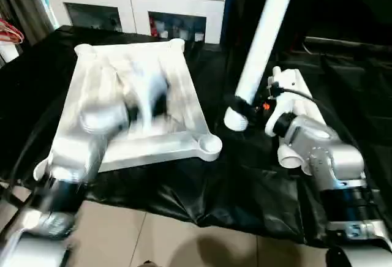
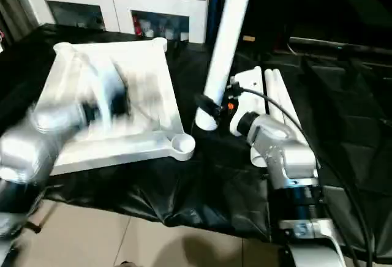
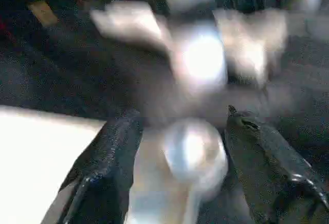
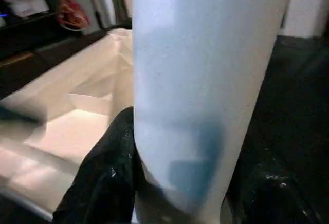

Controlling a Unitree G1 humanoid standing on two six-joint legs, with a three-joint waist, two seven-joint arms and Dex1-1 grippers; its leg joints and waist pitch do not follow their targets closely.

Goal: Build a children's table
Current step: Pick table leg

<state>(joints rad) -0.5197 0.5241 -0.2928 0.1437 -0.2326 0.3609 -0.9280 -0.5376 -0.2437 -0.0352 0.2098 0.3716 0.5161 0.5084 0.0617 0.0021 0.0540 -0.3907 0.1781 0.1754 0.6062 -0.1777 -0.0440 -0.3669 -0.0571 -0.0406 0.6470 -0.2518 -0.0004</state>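
The right claw (image 1: 245, 109) is clamped on a long round tapered white plastic leg (image 1: 264, 40) near its lower end, holding it almost upright with its threaded end just above the black sheet (image 1: 184, 193). It sits beside the near corner socket (image 1: 210, 144) of the upturned square white plastic table top (image 1: 177, 77), but is not in it. The left claw (image 3: 180, 167) stands part open over the ribbed underside, gripping nothing I can make out.

I judge the main risk to be the leg's height: held so low, it can swing or slip in the fingers as it is carried to the socket, so its end may strike the rim and shove the top across the slick sheet. The left forearm (image 1: 92, 132) over the top could also knock it askew.

The head views show the gap between leg end and socket, and more white legs (image 1: 294, 95) lying just beyond the right claw. The right wrist view shows the fingers (image 4: 108, 178) pressed against the leg. The left wrist view shows that claw's two fingers apart.
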